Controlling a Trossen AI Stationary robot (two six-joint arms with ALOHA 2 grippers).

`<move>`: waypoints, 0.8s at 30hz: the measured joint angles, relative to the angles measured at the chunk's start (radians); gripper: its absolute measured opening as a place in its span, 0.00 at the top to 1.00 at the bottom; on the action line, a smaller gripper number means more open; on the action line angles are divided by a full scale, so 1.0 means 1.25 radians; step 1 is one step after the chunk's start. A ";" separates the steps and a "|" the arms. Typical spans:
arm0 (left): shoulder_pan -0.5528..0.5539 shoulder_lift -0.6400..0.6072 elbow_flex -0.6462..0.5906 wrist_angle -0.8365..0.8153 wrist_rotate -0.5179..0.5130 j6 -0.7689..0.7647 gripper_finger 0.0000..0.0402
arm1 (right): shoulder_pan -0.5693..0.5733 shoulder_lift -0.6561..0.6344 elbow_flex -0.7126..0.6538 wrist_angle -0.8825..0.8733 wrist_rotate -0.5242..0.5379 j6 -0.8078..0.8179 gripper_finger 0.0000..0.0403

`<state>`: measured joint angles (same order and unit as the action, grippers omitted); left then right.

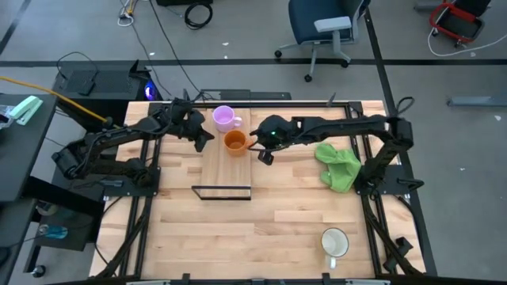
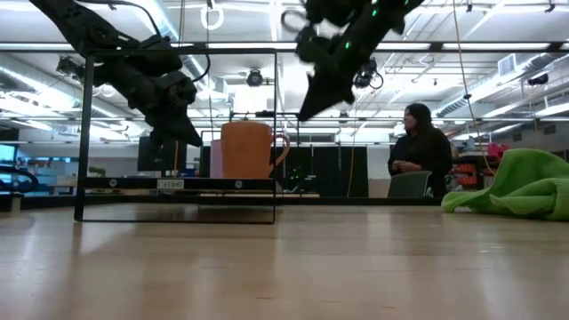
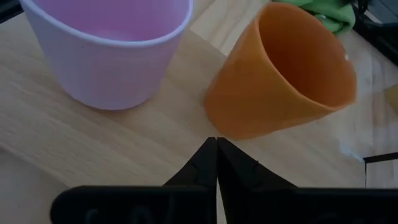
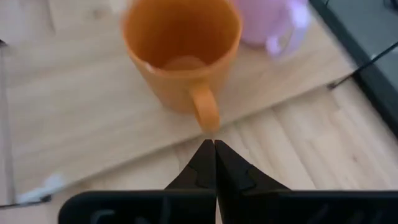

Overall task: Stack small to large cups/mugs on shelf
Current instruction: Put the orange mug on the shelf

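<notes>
Purple mug (image 1: 224,118) sits at the shelf's (image 1: 215,168) far end, the left end effector (image 1: 201,136) hovering just left of it, fingers pressed together and empty. Orange mug (image 1: 234,142) stands beside the purple one on the shelf. Just right of the shelf, the right end effector (image 1: 264,153) hangs closed, holding nothing. White mug (image 1: 334,242) rests on the table (image 1: 277,229), well apart toward the near right corner. Fetching it likely means opening the fingers first, then descending squarely over its rim.
</notes>
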<state>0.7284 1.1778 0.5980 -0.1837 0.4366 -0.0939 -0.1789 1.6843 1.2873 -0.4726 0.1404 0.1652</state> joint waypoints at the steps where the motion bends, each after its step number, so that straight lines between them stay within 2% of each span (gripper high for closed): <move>1: -0.001 0.000 0.000 0.001 0.000 0.000 0.97 | -0.004 0.015 -0.001 0.005 -0.001 -0.001 1.00; 8: -0.028 0.000 0.000 0.006 -0.008 -0.006 0.95 | -0.025 0.068 -0.002 0.035 -0.030 0.005 1.00; 24: -0.057 0.003 0.000 0.065 -0.057 -0.047 0.97 | -0.027 0.067 -0.002 0.087 -0.030 0.000 1.00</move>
<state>0.6575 1.1812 0.5980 -0.1026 0.3653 -0.1524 -0.2127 1.7683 1.2854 -0.3639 0.1034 0.1646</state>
